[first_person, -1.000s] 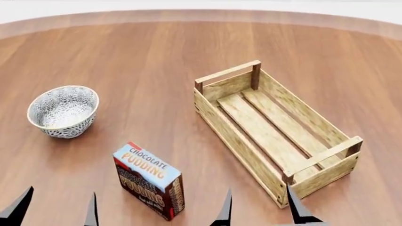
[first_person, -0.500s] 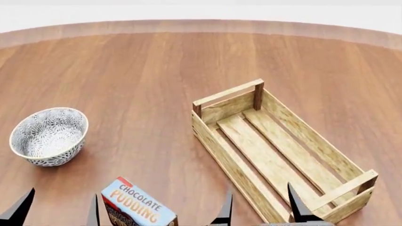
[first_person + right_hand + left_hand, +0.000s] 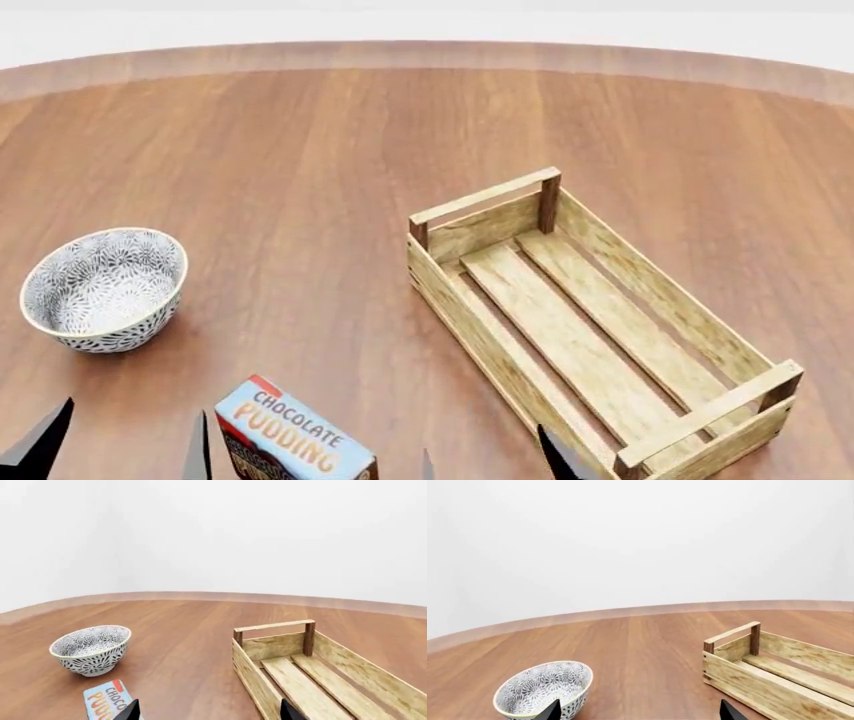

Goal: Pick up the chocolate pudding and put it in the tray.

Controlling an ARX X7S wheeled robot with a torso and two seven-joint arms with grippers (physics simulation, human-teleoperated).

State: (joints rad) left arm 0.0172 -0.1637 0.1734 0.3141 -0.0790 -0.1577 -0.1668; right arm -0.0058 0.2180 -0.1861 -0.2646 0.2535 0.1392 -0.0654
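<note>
Task judged at its very start; nothing is gripped and nothing has been placed. The chocolate pudding is seen standing on the desk, untouched, partly cut off by the head view's lower edge. It lies between the two grippers: just to the right of the left gripper and left of the right gripper. Only the dark fingertips of each gripper are shown; on both, the tips are held wide apart w/ nothing between them, so both are read as open and empty. The tray is seen ahead and slightly right of the right gripper, slats bare, no carton inside. A patterned bowl sits ahead of the left gripper, well apart from the tray; not part of the job.

Left to do, by judgement: reach to the pudding, close on it, lift, carry over to the tray, release inside. The right gripper appears better placed for the tray side.
</note>
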